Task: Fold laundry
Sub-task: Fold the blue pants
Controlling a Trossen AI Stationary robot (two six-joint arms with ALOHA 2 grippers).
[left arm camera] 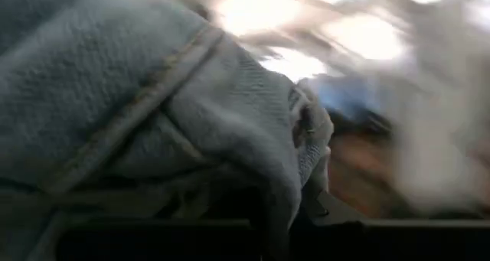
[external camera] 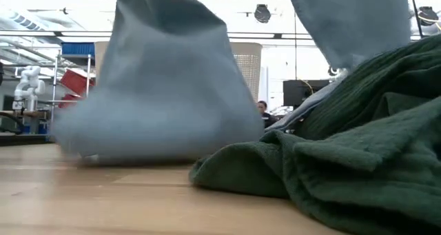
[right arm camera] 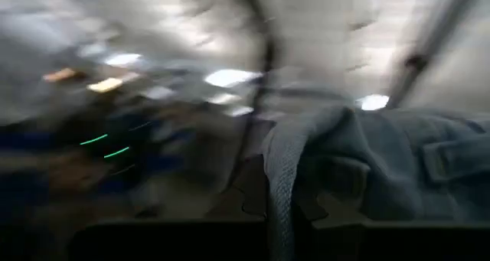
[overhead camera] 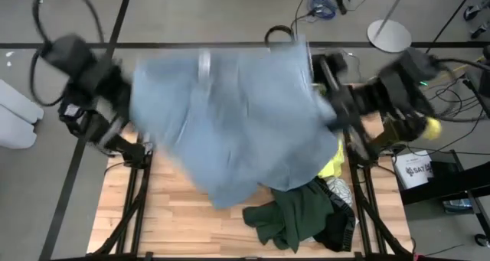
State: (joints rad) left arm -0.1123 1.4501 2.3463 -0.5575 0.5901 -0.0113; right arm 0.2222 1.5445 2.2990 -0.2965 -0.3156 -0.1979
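A light blue garment [overhead camera: 230, 115] hangs spread between my two raised arms over the far half of the table. In the low view the light blue garment [external camera: 158, 90] reaches down to about the table top. My left gripper [overhead camera: 139, 92] is at its left end and my right gripper [overhead camera: 318, 77] at its right end, both shut on it and mostly covered by cloth. A dark green garment [overhead camera: 295, 215] lies heaped at the near right. Beside it lie a yellow cloth [overhead camera: 331, 168], a patterned cloth [overhead camera: 337, 190] and a black one [overhead camera: 341, 230]. My left gripper holds the light blue garment at its left end, near a stitched seam [left arm camera: 153, 92]. Bunched cloth drapes over the fingers and hides the place of contact. The garment hangs below the gripper. My right gripper holds the garment's right end, where a bunched edge [right arm camera: 283, 177] comes out between the fingers. The cloth itself hides the pinch. The garment hangs from it toward the left arm.
The wooden table [overhead camera: 176, 215] shows bare at the near left. The dark green garment [external camera: 344, 159] fills the low view's right. A white box [overhead camera: 413, 169] sits off the table's right edge. A person [external camera: 263, 111] sits far back in the room.
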